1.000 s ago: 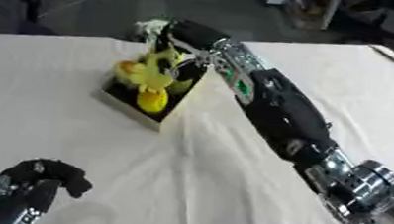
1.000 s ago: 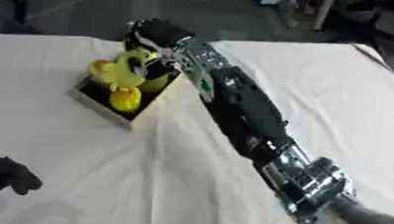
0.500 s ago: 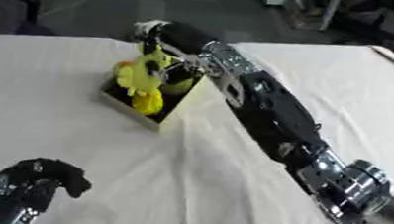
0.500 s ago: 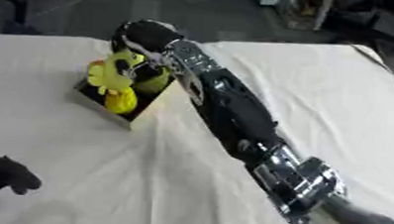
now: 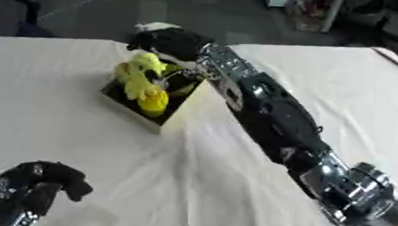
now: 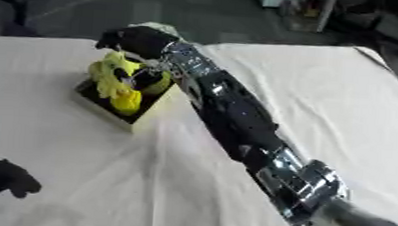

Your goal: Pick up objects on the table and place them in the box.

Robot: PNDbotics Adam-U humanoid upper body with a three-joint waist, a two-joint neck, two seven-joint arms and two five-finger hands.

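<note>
Both head eyes look down, seemingly close, sharing the table (image 5: 53, 125).

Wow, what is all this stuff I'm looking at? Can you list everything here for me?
table: one, covered in a cream-white cloth, filling most of the view.
box: one, small, pale walls with a dark inside, on the table left of centre toward the far side.
yellow objects: a cluster, exact count unclear, bright yellow, piled in the box and sticking up above its rim.
white thing: one, partly hidden, just behind the right hand at the table's far edge.
right hand: one, black, at the far end of the box above the yellow objects; its arm, black and silver, stretches from the lower right.
left hand: one, black, fingers curled, holding nothing, idle at the lower left corner.
</note>
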